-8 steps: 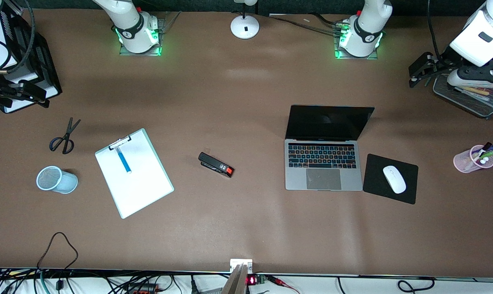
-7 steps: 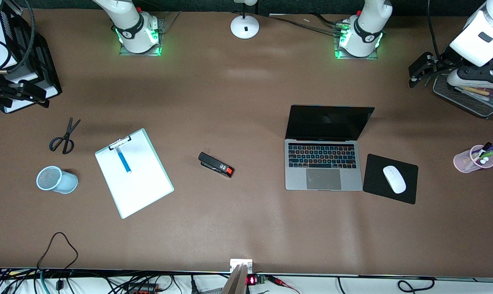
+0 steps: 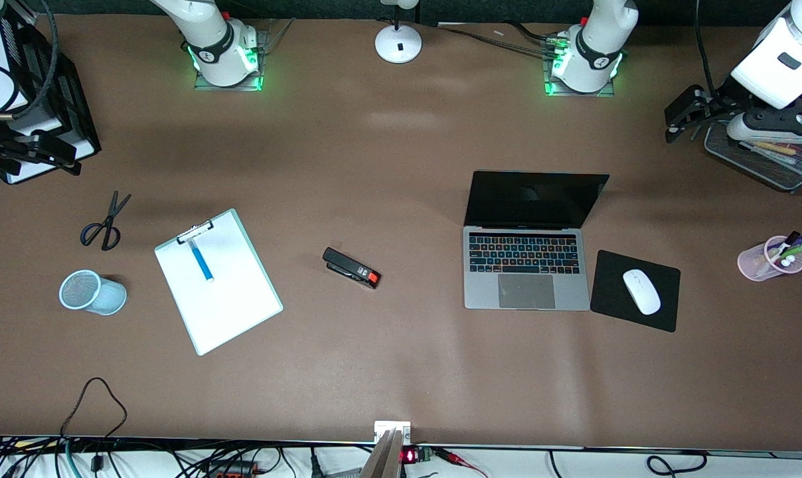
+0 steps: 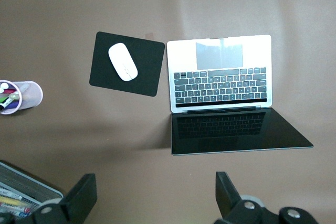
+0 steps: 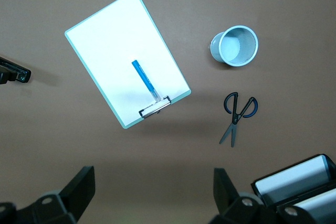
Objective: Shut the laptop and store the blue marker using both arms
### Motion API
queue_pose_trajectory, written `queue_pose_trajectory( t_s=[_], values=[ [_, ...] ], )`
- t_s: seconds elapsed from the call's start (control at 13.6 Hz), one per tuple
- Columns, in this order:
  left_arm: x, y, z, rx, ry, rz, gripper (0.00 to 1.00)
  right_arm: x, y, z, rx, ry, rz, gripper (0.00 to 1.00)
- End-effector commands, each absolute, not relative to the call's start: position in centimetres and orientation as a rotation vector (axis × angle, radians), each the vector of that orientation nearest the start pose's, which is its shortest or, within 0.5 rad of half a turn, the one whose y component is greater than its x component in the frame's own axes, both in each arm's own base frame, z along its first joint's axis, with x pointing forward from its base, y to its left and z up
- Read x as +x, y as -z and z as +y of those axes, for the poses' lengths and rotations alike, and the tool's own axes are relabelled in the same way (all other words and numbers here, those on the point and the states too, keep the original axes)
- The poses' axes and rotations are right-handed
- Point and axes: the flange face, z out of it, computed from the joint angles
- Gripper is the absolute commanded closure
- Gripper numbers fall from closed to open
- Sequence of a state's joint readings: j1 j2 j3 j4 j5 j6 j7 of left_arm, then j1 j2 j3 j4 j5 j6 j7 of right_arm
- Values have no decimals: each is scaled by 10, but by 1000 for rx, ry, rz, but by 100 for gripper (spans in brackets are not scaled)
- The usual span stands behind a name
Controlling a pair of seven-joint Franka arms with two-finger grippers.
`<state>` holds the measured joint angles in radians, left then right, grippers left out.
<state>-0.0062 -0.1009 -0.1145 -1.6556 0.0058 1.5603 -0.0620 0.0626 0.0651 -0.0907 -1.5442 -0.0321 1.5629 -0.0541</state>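
The laptop (image 3: 526, 269) stands open on the table toward the left arm's end, its dark screen upright; it also shows in the left wrist view (image 4: 220, 72). The blue marker (image 3: 200, 260) lies on a white clipboard (image 3: 232, 305) toward the right arm's end, and shows in the right wrist view (image 5: 144, 80). My left gripper (image 3: 681, 121) is open and empty, high over the table's edge beside a wire tray (image 3: 756, 162); its own view shows it too (image 4: 155, 198). My right gripper (image 3: 42, 156) is open and empty, high over the other end (image 5: 152, 195).
A black stapler (image 3: 351, 267) lies between clipboard and laptop. A black mouse pad (image 3: 607, 292) with a white mouse (image 3: 641, 291) lies beside the laptop. A pink pen cup (image 3: 769, 260), a blue mesh cup (image 3: 92, 292), scissors (image 3: 105, 222) and a lamp base (image 3: 398, 43) stand around.
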Motion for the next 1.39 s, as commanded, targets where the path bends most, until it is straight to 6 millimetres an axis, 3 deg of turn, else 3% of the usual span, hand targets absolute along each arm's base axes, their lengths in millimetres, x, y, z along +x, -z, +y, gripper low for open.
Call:
queue_pose_trajectory(
  t_s=[0.0, 0.37, 0.59, 0.81, 1.03, 1.1, 1.32],
  values=[
    [524, -636, -64, -3136, -5, 115, 0, 582, -590, -14, -3153, -68, -32, 0],
    [522, -622, -66, -3132, -116, 115, 0, 601, -560, -9, -3099, -77, -41, 0],
    [510, -603, -81, -3112, -257, 83, 0, 609, -539, -9, -3099, -129, -45, 0],
    [491, -575, -100, -3076, -358, 24, 0, 623, -502, 13, -3100, -204, -97, 0],
    [480, -550, -102, -3098, -447, 3, 0, 638, -473, 24, -3095, -206, -113, 0],
    [478, -542, -101, -3099, -476, -1, 0, 643, -454, 27, -3096, -237, -122, 0],
    [471, -507, -105, -3085, -517, -1, 0, 658, -412, 41, -3088, -239, -328, 0]
  ],
)
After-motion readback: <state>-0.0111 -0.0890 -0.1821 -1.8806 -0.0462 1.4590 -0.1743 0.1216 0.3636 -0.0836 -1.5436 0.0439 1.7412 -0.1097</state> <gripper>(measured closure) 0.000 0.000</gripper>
